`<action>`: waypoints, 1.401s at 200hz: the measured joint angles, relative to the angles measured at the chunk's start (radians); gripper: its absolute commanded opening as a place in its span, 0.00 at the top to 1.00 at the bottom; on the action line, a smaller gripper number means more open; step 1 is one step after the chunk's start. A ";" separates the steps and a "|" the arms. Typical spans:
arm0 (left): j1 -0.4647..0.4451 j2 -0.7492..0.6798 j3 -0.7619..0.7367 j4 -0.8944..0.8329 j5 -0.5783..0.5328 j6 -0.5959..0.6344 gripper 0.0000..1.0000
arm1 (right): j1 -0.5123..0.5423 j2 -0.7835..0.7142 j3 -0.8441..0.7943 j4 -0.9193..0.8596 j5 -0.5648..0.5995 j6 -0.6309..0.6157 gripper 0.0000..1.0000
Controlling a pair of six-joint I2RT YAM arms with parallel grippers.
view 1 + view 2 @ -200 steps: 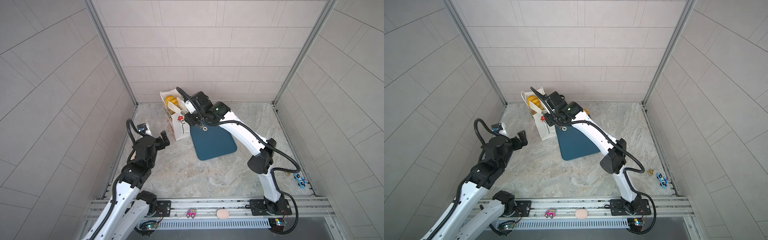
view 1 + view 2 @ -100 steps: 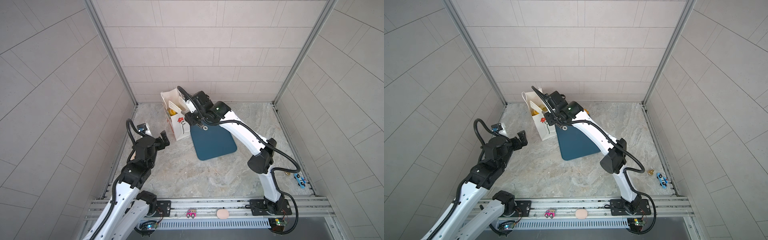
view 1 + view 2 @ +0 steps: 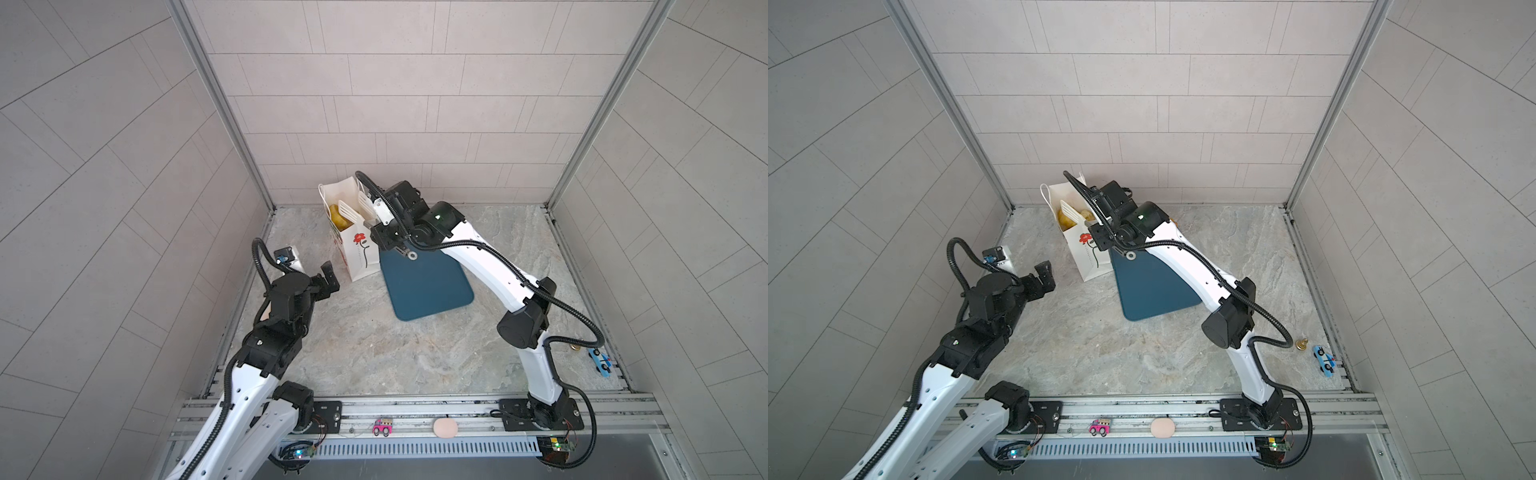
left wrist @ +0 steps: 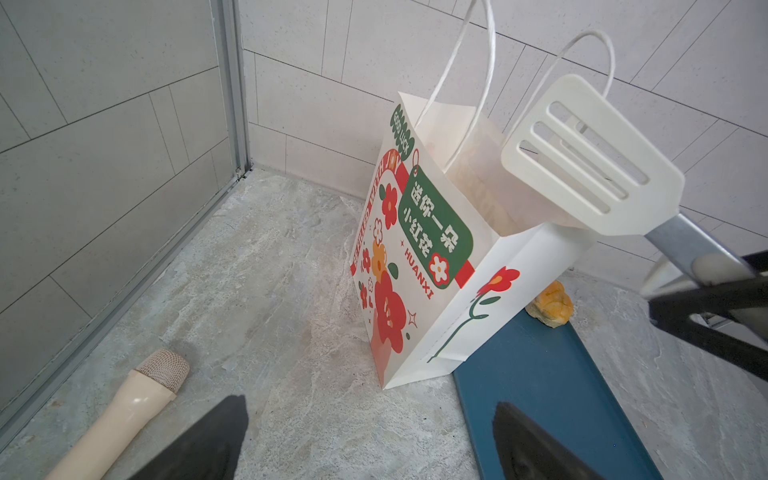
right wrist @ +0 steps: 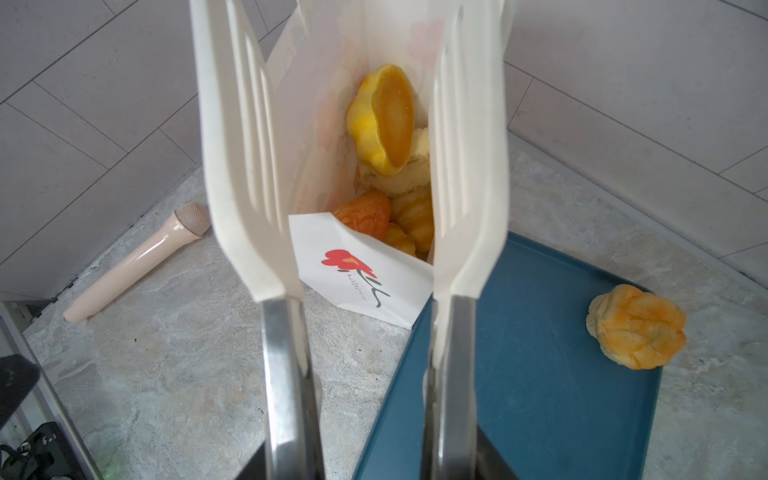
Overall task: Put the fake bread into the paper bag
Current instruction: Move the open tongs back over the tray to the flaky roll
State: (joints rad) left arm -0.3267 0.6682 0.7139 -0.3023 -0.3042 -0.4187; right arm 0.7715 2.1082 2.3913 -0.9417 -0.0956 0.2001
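Right hand is clamped on the metal handles of the white slotted tongs, whose 2 blades stand apart and empty right over the bag's mouth. The bag stands near the back-left corner of the worktop, its base just beside the blue tray. From the right wrist view, bread is piled inside, at least 4 golden pieces. 1 knobbly bun sits outside at the tray's far corner; on the rim or just off it, I cannot tell. Left hand hangs low, left of the bag, jaws wide apart, holding nothing. A toy microphone lies by the left wall.
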 measured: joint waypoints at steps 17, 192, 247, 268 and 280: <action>0.000 -0.002 0.000 0.000 0.002 -0.003 0.00 | 0.001 -0.013 0.000 -0.010 0.008 -0.013 0.48; 0.000 0.071 0.040 0.005 0.035 -0.037 0.00 | -0.286 -0.367 -0.658 0.059 0.206 -0.092 0.50; -0.001 0.088 0.043 0.006 0.035 -0.037 0.00 | -0.365 -0.246 -0.708 0.058 0.210 -0.092 0.46; -0.001 0.090 0.045 0.006 0.035 -0.037 0.00 | -0.370 -0.176 -0.681 0.056 0.193 -0.091 0.45; -0.001 0.090 0.045 0.006 0.035 -0.037 0.00 | -0.375 -0.138 -0.660 0.058 0.176 -0.091 0.44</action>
State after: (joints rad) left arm -0.3275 0.7582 0.7589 -0.2962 -0.2691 -0.4557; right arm 0.3969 1.9705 1.7317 -0.8837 0.0807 0.1093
